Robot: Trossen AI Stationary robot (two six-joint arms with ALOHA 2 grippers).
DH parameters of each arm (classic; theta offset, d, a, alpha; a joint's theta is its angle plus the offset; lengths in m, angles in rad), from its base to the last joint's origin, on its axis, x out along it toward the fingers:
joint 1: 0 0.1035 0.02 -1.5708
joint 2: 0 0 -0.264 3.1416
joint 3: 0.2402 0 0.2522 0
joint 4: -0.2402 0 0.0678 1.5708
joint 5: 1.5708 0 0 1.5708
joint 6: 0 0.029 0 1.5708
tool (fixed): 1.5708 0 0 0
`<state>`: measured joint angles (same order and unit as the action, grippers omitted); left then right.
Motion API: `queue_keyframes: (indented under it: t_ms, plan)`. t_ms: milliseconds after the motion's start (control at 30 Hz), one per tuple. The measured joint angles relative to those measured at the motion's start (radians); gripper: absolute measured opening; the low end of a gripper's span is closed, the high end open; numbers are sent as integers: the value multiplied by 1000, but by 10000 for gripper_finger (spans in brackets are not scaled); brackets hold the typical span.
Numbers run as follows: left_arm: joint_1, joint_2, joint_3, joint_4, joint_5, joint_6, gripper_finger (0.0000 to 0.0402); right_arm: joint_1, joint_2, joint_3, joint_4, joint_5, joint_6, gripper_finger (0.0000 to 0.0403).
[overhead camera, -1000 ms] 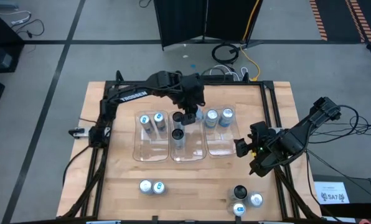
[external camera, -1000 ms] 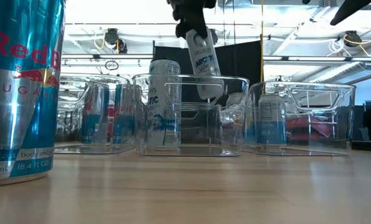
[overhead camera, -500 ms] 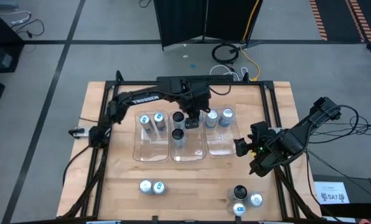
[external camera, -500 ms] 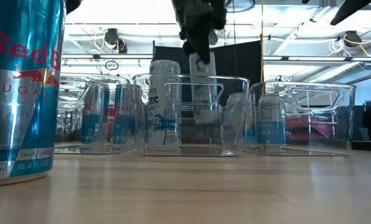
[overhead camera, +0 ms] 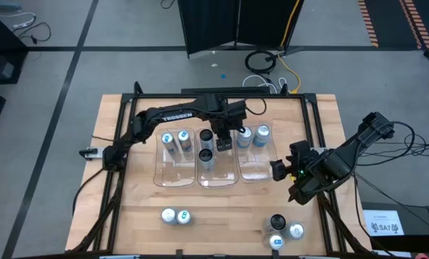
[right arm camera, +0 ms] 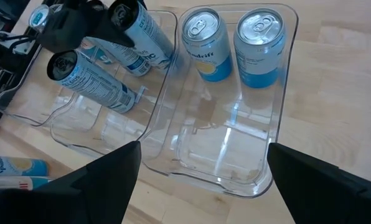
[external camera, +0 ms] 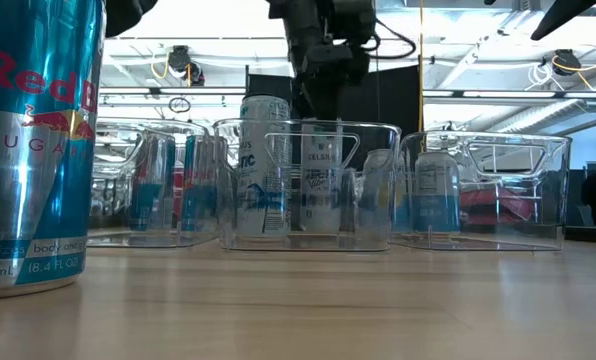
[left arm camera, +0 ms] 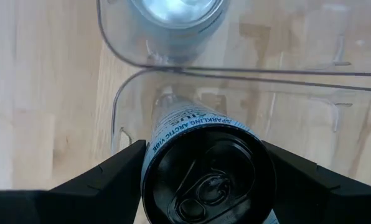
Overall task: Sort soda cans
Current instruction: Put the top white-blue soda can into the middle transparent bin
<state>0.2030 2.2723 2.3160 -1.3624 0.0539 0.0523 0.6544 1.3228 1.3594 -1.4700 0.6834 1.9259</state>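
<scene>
My left gripper [overhead camera: 224,138] reaches over the far end of the middle clear tray [overhead camera: 218,180], shut on a black-topped soda can [left arm camera: 207,180] that stands upright in the tray [external camera: 323,185]. Two more black-topped cans [overhead camera: 206,155] [overhead camera: 206,135] stand in that tray. The left tray holds two blue-marked cans [overhead camera: 175,138]. The right tray holds two silver-topped cans [right arm camera: 232,40]. My right gripper [overhead camera: 283,170] hangs open to the right of the trays, touching nothing. My left gripper has the black-topped can by its upper wall, just under the rim [left arm camera: 149,158], pinched between the two fingers [left arm camera: 111,177]. The fingers come from above, pointing down, one on each side. The can is upright, with its base on the tray floor [external camera: 323,232].
Loose cans stand near the table's near edge: two blue-marked ones [overhead camera: 175,214] at the left, close to the low camera [external camera: 33,150], and three [overhead camera: 283,232] at the right. A black frame rail [overhead camera: 222,93] runs round the table.
My left gripper has moved down toward the middle tray's far end, carrying the black-topped can. The can was tilted above the tray rim a second ago; now it is upright inside the tray, on its floor. My right arm has kept still.
</scene>
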Motion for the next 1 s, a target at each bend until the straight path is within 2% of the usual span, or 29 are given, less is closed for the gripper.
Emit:
queue_keyframes:
  t_ms: [167, 833, 1000]
  plan:
    - [20, -3, -36, 2, 8, -73, 290, 0, 0, 0, 0, 0, -1, 341]
    - [16, -3, -39, 15, 3, -98, 300, 0, 0, 0, 2, 0, -3, 341]
    - [9, -2, -40, 14, -3, -100, 324, 0, 0, 0, 4, 0, 0, 341]
